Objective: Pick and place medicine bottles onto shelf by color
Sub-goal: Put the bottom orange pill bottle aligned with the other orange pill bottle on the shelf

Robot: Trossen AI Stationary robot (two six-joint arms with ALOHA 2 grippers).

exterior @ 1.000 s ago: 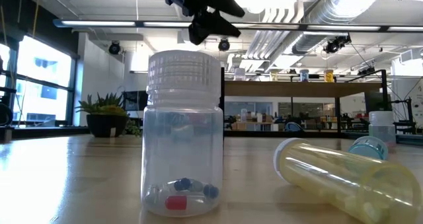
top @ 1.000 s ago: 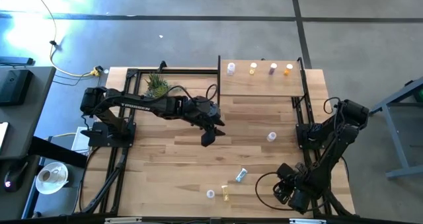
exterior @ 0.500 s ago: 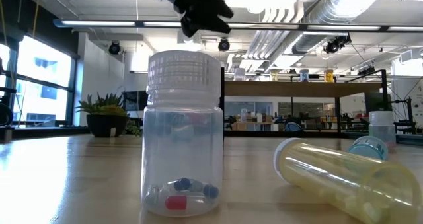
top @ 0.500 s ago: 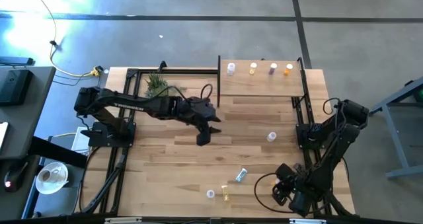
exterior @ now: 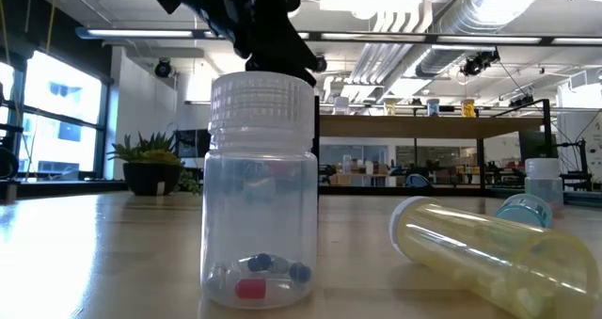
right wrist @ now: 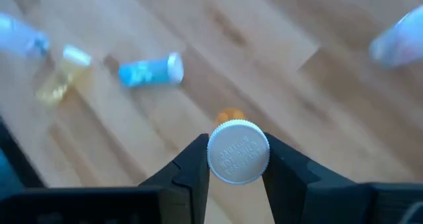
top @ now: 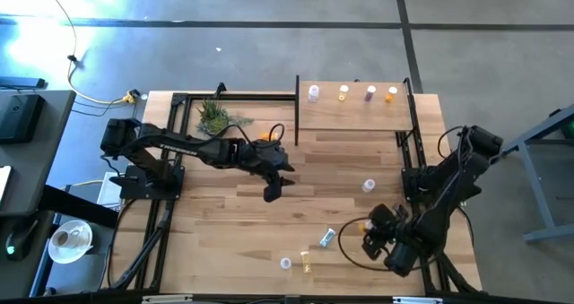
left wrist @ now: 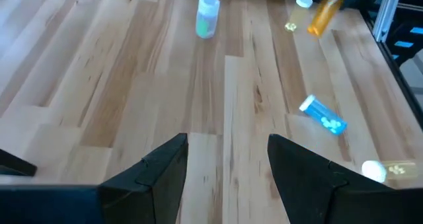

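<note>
I have the right gripper (right wrist: 230, 178) closed on a small orange pill bottle with a white ribbed cap (right wrist: 238, 151), held off the planked wooden worktop (top: 224, 223) near its right front corner. My judgement: the pick is done and the carry is the step in hand.

The left gripper (left wrist: 225, 164) hangs over the middle of the worktop with its fingers apart and nothing between them.

On the raised pale-wood shelf (top: 354, 116) at the back right, four small bottles stand in a row along the rear edge: a clear one (top: 313, 93), a yellow one (top: 343, 92), a purplish one (top: 370, 92) and an orange one (top: 392, 93).

Still loose on the worktop are a blue bottle on its side (top: 327, 238), a yellow bottle on its side (top: 306, 263) and a clear upright bottle (top: 285, 263), all by the front edge, and a further clear bottle (top: 368, 186) toward the right edge.

The next move, as I judge it, calls for lifting clear of the loose bottles, travelling to the shelf's right end, and setting the held bottle upright just beside its orange match without knocking the row.
</note>
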